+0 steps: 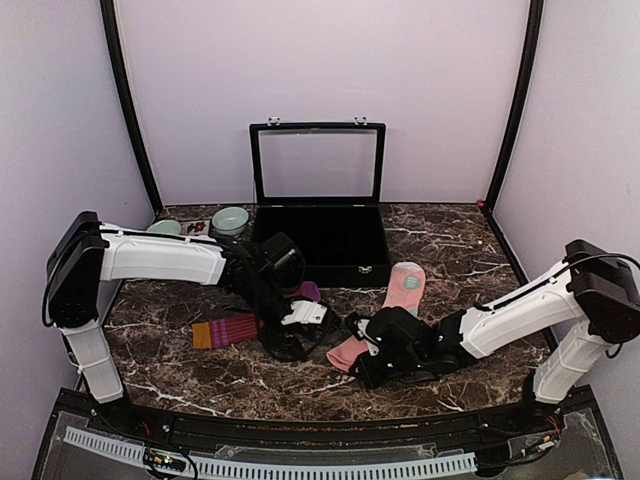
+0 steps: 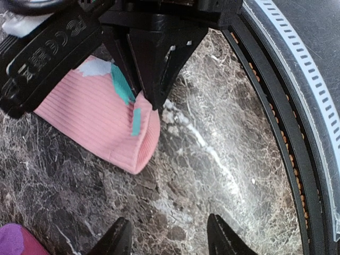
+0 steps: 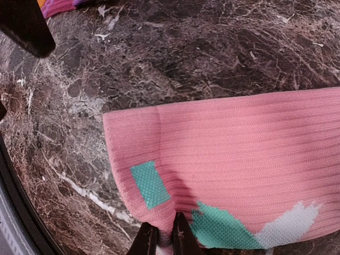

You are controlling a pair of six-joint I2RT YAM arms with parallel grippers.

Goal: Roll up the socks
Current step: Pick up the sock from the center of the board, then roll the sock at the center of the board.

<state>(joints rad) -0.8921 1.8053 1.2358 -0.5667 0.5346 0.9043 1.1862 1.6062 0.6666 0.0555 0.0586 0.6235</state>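
Though pressed almost together, bites on cloth rather than on nothing: nearest of all, pinches the cuff edge of the pink sock (image 3: 239, 149) between the fingers (image 3: 144, 241) of the right gripper (image 3: 163, 227). Takes the open end, by the look of it, because a roll needs a lip to start from. Leaves the rest of that sock flat on the marble table (image 1: 200, 380), slanting away to the right, its far end just beside the black box (image 1: 320, 272). Hangs the left gripper (image 2: 167, 228) just beside the pinched cuff, fingertips (image 2: 121, 238) spread over bare marble with nothing between them. Probably stands ready there to pin or tuck the cuff once the turning begins. Farther left, shows the maroon sock (image 1: 235, 328) stretched flat, orange cuff (image 1: 202, 335) to the left, purple toe (image 1: 309, 291) by the left wrist, apart from the pink one and ungripped. Suggests one sock at a time, or a pairing not yet made; cannot tell which. At the back, finds that box with its glass lid (image 1: 318, 165) upright and a mint bowl (image 1: 230, 219) beside it, well apart from the work.
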